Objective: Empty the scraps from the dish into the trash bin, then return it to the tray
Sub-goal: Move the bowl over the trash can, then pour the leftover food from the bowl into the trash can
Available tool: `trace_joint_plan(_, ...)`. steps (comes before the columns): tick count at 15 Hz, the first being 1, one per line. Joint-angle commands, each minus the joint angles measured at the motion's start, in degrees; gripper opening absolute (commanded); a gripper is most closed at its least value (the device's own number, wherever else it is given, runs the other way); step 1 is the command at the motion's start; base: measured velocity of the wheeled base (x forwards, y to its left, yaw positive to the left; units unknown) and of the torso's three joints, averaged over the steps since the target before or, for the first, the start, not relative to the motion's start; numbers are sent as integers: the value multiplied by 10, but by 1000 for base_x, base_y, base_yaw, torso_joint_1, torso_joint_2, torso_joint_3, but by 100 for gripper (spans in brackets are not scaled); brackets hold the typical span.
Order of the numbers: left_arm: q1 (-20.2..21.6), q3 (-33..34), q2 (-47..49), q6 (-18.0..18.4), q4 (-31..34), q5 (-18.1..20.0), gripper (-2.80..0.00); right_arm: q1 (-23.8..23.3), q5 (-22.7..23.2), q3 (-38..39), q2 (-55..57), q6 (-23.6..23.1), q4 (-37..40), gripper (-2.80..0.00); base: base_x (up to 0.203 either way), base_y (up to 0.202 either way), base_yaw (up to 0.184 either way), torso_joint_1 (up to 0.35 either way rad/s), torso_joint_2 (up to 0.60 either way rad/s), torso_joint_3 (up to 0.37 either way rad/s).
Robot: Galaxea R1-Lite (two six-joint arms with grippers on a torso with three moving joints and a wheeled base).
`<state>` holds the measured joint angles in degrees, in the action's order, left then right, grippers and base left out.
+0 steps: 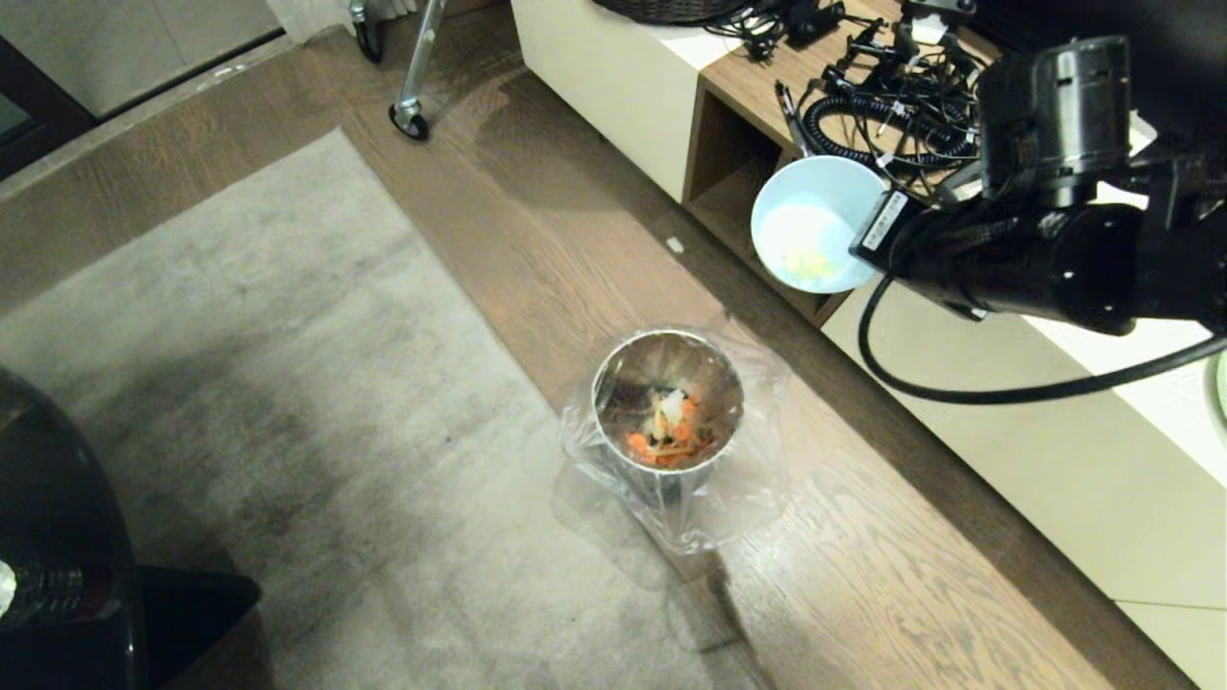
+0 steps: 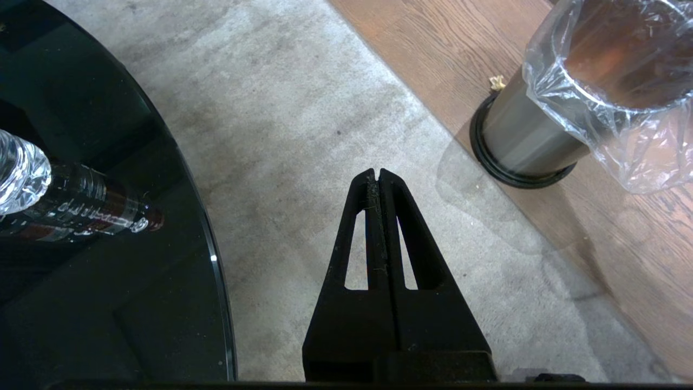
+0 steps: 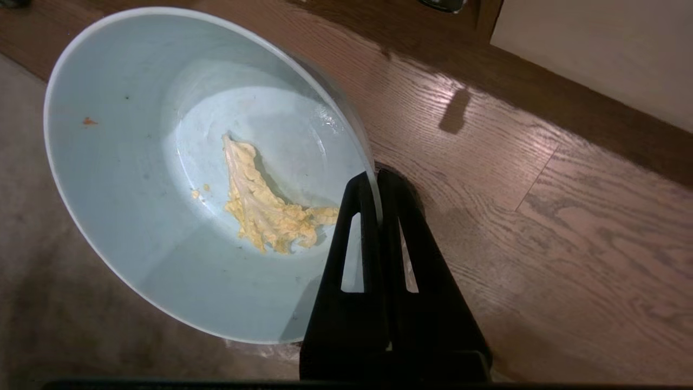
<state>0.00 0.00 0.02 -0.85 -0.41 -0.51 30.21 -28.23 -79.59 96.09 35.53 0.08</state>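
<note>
The right gripper (image 3: 377,181) is pinched tight on the rim of the dish (image 3: 162,162), one black finger inside the wall and one outside, holding the pale blue bowl tipped in the air over the wooden floor to the far right of the trash bin (image 1: 668,412). Most of the scraps (image 1: 671,426) already lie down in the bin: orange slices and pale bits heaped at the bottom of the shiny steel, with its crinkled clear liner flaring around the rim. One limp yellow leaf (image 3: 265,208) clings to the smooth glazed floor of the dish, so I'd call the emptying largely done but not clean. The tray is nowhere in view, so the return is yet to come. The left gripper (image 2: 378,173) hangs idle and closed over the grey carpet, beside a dark glass table (image 2: 108,271).
</note>
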Motion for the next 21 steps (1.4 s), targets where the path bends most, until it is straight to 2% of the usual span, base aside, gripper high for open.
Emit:
trace_joint_plan(1,0,0,0,0,0,0,-280,5,-8,46,8,-57,-67,-280,0,0,0,0,0,0)
trace_joint_plan(6,0,0,0,0,0,0,-280,9,-6,167,19,-322,-335,-280,0,0,0,0,0,0)
trace_joint_plan(8,0,0,0,0,0,0,-280,20,-5,192,34,-404,-437,-280,0,0,0,0,0,0)
trace_joint_plan(13,0,0,0,0,0,0,-280,59,12,222,84,-568,-676,-280,0,0,0,0,0,0)
trace_joint_plan(17,0,0,0,0,0,0,-280,66,137,291,106,-668,-860,-280,0,0,0,0,0,0)
trace_joint_plan(21,0,0,0,0,0,0,-280,67,237,328,97,-706,-890,-280,0,0,0,0,0,0)
